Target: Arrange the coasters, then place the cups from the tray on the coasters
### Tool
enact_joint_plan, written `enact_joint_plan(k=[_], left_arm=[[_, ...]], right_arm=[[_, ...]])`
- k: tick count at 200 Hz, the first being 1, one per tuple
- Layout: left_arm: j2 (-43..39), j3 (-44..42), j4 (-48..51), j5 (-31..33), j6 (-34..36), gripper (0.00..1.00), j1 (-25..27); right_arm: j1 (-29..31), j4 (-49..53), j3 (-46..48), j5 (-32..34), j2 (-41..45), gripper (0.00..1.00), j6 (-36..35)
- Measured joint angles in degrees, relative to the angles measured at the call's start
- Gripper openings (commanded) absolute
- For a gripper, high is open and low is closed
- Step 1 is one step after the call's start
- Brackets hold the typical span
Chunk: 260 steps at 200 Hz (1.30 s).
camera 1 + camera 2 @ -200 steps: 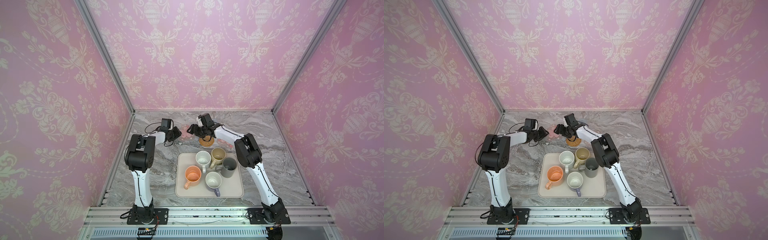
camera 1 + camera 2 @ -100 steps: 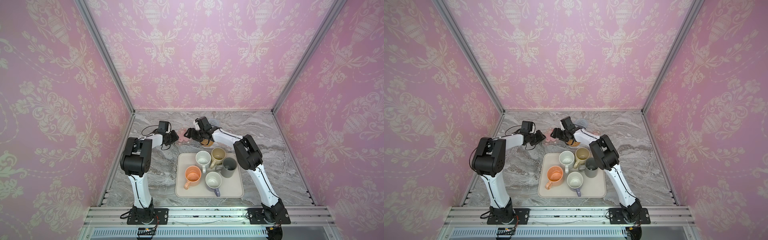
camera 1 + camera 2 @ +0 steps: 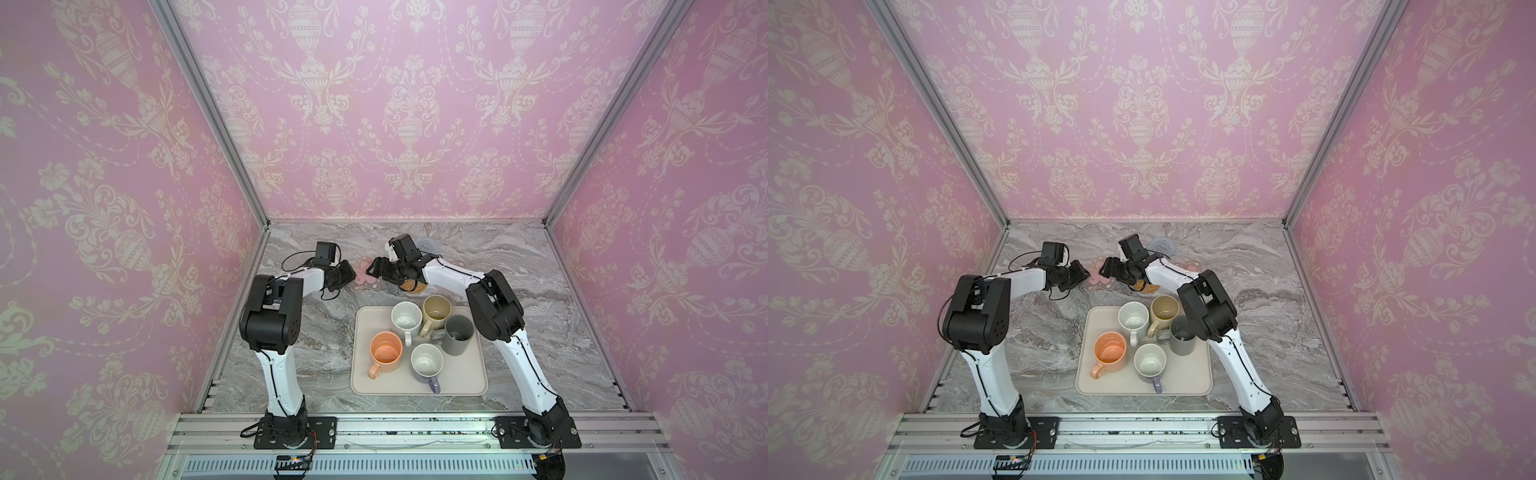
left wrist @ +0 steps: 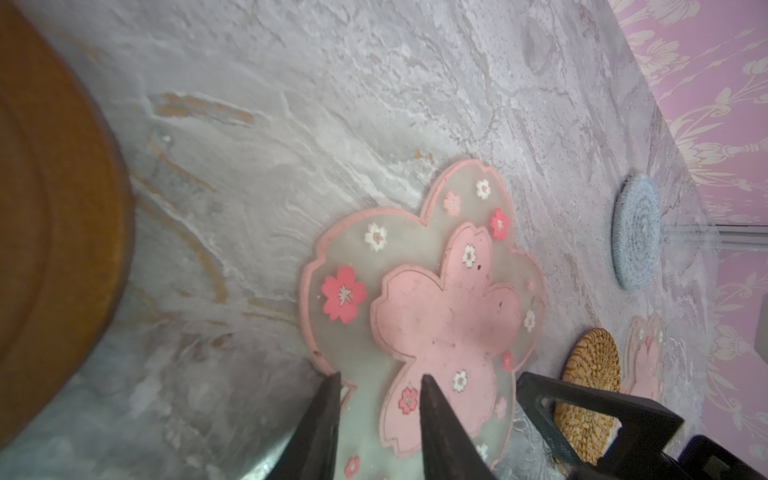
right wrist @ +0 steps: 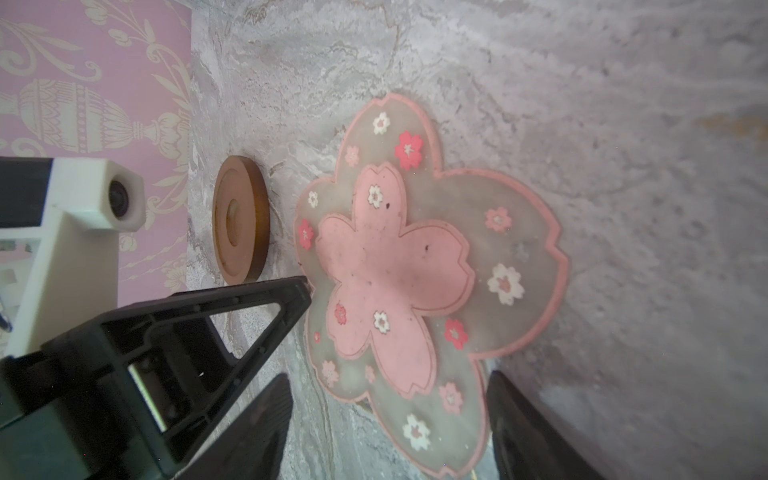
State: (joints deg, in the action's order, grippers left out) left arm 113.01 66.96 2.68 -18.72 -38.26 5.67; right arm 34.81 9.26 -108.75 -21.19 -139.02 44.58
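A pink flower coaster lies flat on the marble between my two grippers. My left gripper stands partly open, its tips over one petal's edge. From the opposite side my right gripper is open wide and straddles another petal. The dark brown coaster lies just beyond the flower, by the left gripper. The rattan coaster lies in front of the right arm, a second flower coaster under it and the blue crocheted coaster behind it. On the tray stand several cups.
The tray holds the orange cup, speckled white cup, beige-yellow cup, dark grey cup and lavender cup. Pink walls close in the table on three sides. The right arm's elbow hangs over the tray's far right corner.
Both grippers and the pink flower coaster have shifted left and toward the tray a little. The left arm's elbow has swung outward to the left.
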Motion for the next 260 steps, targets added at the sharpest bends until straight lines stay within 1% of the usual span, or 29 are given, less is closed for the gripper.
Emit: enact_joint_plan(k=[34, 134, 195, 260], left_arm=[[-0.1, -0.4, -0.6, 0.0, -0.2, 0.34, 0.0], [-0.2, -0.6, -0.9, 0.0, -1.7, 0.35, -0.2], [-0.2, -0.6, -0.8, 0.0, -1.7, 0.35, -0.3], [-0.3, -0.6, -0.7, 0.0, -1.7, 0.36, -0.4]], right_arm=[[0.1, 1.4, -0.9, 0.0, -0.2, 0.75, 0.0], [0.1, 9.4, -8.7, 0.0, -3.3, 0.75, 0.0], [0.1, 11.5, -11.9, 0.0, -4.9, 0.76, 0.0], [0.1, 10.4, -10.5, 0.0, -4.3, 0.76, -1.3]])
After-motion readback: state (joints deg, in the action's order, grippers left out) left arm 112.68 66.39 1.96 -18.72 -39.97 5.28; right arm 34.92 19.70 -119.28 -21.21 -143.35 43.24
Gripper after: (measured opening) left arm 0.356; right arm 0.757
